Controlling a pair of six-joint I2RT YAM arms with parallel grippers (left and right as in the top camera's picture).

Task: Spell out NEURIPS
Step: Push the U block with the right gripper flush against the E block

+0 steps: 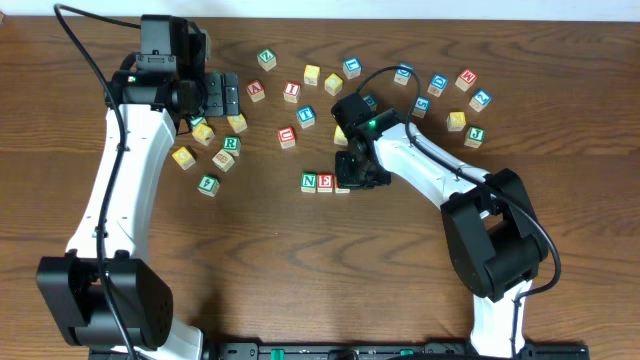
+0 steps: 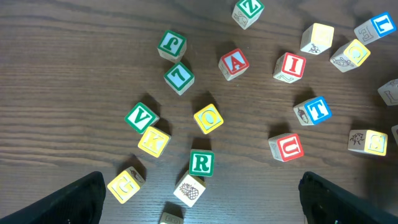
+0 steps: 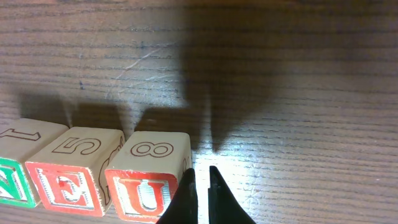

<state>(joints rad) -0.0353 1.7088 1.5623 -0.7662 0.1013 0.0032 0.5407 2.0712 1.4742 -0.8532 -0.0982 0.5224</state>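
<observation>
Three cubes stand in a row on the table: green N point(image 1: 308, 181) point(image 3: 9, 182), red E point(image 1: 325, 182) point(image 3: 62, 186) and red U point(image 3: 143, 190). In the overhead view the U is mostly hidden under my right gripper point(image 1: 350, 176). The right gripper point(image 3: 202, 173) is shut with nothing between its fingers, and its left finger rests against the U's right side. My left gripper point(image 1: 222, 98) point(image 2: 199, 183) hangs open above the loose cubes at the back left. Below it lie a green R point(image 2: 201, 163) point(image 1: 231, 143), a red I point(image 2: 290, 66) and a second red U point(image 2: 287, 147).
Other loose cubes lie around: red A point(image 2: 234, 63), blue T point(image 2: 313, 111), green V point(image 2: 141, 117), yellow K point(image 2: 153, 141), yellow G point(image 2: 125, 184), a pineapple cube point(image 2: 189, 190). More cubes are scattered at the back right point(image 1: 458, 95). The right arm point(image 1: 440, 175) reaches across the middle.
</observation>
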